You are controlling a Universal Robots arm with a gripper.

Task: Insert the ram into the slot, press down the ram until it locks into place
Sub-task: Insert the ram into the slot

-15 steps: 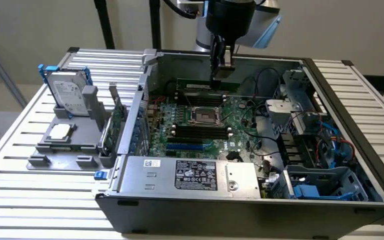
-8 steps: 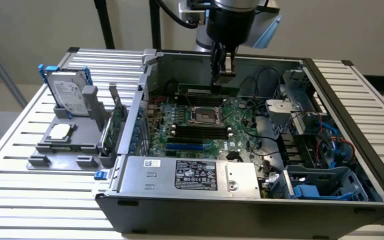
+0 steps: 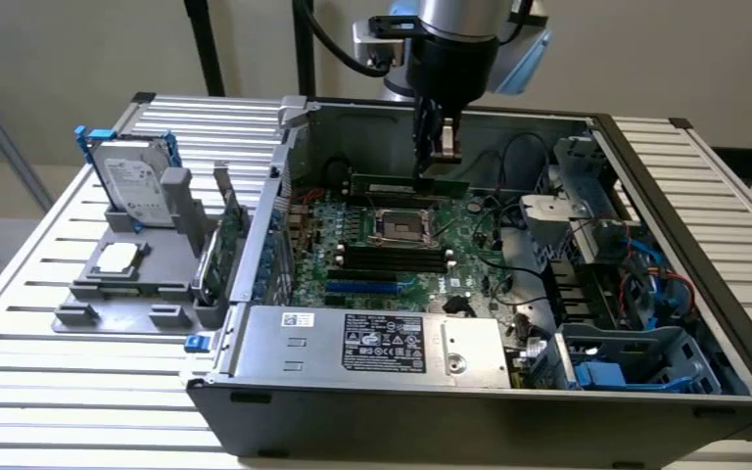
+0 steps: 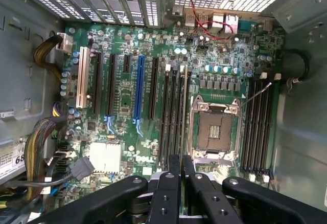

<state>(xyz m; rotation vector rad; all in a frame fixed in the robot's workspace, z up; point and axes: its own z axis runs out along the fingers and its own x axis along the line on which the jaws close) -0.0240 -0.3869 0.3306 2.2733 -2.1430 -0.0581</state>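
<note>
One gripper [image 3: 437,155] [image 4: 181,158], fingers nearly closed, clamps ram [image 3: 409,183] at mid-length by upper edge. Ram level, lengthwise along black slots [image 4: 168,116], just beside CPU socket [image 4: 214,129], inside open computer case [image 3: 390,421]. Whether ram sits in slot: cannot tell.

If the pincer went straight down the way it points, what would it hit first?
Probably the black slot beside the CPU socket: the ram held in the pincer hangs edge-on right over it. How far above is unclear.
</note>
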